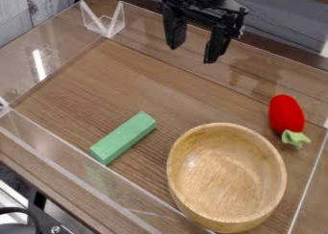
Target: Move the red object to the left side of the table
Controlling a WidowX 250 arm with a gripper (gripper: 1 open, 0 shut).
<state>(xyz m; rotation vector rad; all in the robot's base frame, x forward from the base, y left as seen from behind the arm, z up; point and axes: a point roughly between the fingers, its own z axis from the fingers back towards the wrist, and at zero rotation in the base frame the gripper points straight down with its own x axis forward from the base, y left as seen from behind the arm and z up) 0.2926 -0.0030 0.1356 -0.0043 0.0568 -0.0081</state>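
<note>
The red toy fruit (pixel 286 112) is lying at the right edge of the table (pixel 90 89), close against the clear acrylic wall, with its light green leafy stem pointing toward the near side. Its long axis is running roughly near-to-far, tilted a little.

The gripper (pixel 197 43) is hanging over the far middle of the table — so the fruit is sitting to its right and nearer the camera, well apart from the fingertips. That offset is the thing the coming move is turning on: judging from this view, the arm is needing to travel right and toward the near side before descending.

The black fingers are pointing straight down, standing spread with a clear gap between them and nothing held.

A wooden bowl (pixel 228 175) is sitting just beside the fruit, on its near-left side; a green rectangular block (pixel 123 137) is lying left of the bowl, angled. Both are occupying ground between the fruit and the left side — a carried path is probably needing to pass above or behind them.
</note>
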